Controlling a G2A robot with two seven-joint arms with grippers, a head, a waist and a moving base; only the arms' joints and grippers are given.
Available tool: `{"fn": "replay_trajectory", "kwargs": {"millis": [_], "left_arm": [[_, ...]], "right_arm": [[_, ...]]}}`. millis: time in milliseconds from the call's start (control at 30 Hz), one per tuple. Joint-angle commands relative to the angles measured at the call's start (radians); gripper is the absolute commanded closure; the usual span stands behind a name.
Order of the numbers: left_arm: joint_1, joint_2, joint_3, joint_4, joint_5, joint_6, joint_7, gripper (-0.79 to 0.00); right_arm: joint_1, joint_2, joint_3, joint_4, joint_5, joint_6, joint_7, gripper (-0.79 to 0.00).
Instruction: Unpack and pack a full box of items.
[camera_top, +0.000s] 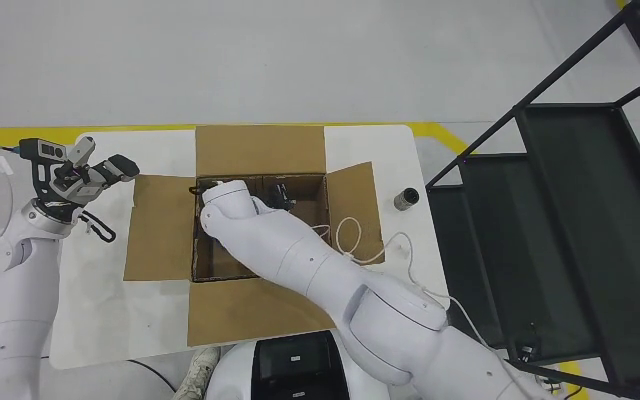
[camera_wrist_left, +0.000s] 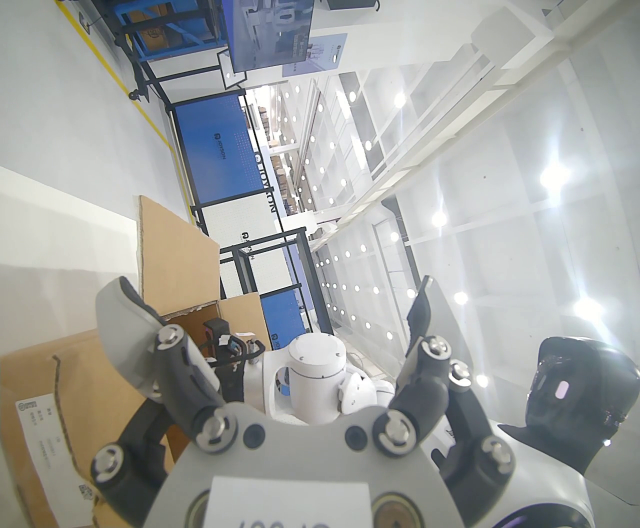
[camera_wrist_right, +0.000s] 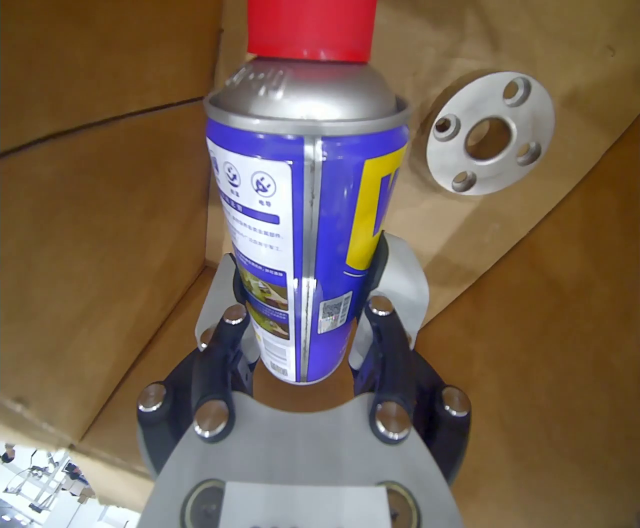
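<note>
An open cardboard box (camera_top: 260, 150) with its flaps spread out stands mid-table. My right arm (camera_top: 290, 250) reaches down into it. Inside, my right gripper (camera_wrist_right: 312, 265) is shut on the lower body of a blue spray can (camera_wrist_right: 305, 200) with a red cap (camera_wrist_right: 310, 30). A round metal flange (camera_wrist_right: 490, 132) with several holes lies on the box floor (camera_wrist_right: 500, 280) beside the can. Left of the box, my left gripper (camera_top: 100, 170) hangs above the table, open and holding nothing (camera_wrist_left: 270, 295). It faces the box flap (camera_wrist_left: 50, 380).
A small dark metal cylinder (camera_top: 406, 199) stands on the white table (camera_top: 100, 300) right of the box. A white cable (camera_top: 350, 235) loops over the right flap. A dark metal stair frame (camera_top: 540, 200) stands off the table's right side.
</note>
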Motion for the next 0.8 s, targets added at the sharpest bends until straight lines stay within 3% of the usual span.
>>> {"fn": "replay_trajectory", "kwargs": {"millis": [0,300,500,767], "left_arm": [[0.0,0.0,0.0,0.0,0.0,0.0,0.0,-0.785],[0.0,0.0,0.0,0.0,0.0,0.0,0.0,-0.785],[0.0,0.0,0.0,0.0,0.0,0.0,0.0,-0.785],[0.0,0.0,0.0,0.0,0.0,0.0,0.0,-0.785]], "right_arm": [[-0.021,0.007,-0.004,-0.061,0.003,0.007,-0.035,0.0],[-0.132,0.062,0.029,-0.255,-0.093,0.008,-0.093,0.0],[-0.188,0.116,0.097,-0.379,-0.197,0.061,-0.04,0.0],[-0.333,0.191,0.193,-0.654,-0.364,0.177,0.076,0.0]]}}
